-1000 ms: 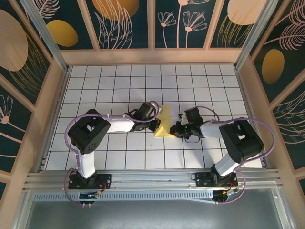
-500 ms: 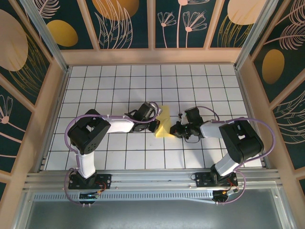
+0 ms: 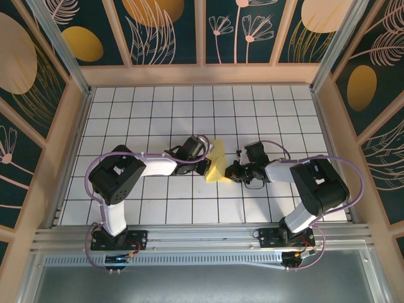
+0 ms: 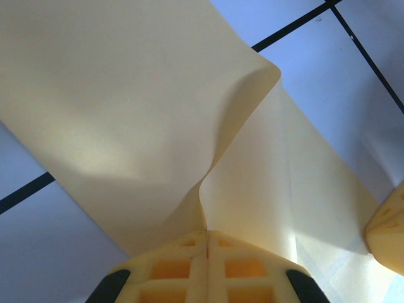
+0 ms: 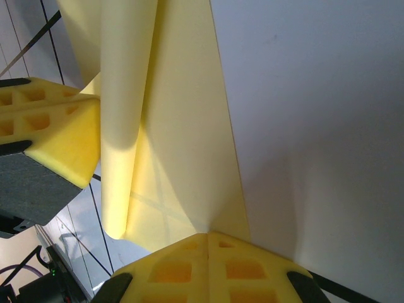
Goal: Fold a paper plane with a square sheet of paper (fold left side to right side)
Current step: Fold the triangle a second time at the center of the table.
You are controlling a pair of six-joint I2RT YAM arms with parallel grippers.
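The pale-yellow sheet of paper (image 3: 217, 163) stands bent between both arms at the table's middle, lifted into a curled fold. My left gripper (image 3: 207, 165) is shut on its left edge; in the left wrist view the jaws (image 4: 207, 235) meet with the paper (image 4: 126, 107) rising from the seam and curling over. My right gripper (image 3: 231, 172) is shut on the right edge; the right wrist view has the closed pads (image 5: 208, 238) pinching the paper (image 5: 183, 126), with the left gripper's yellow finger (image 5: 50, 132) beside the rolled flap.
The white grid-tiled table (image 3: 202, 113) is ringed by wooden walls (image 3: 63, 139) and a metal rail at the near edge (image 3: 202, 237). Both arms (image 3: 120, 177) reach inward from their bases, with purple cables looping off the right arm (image 3: 315, 183).
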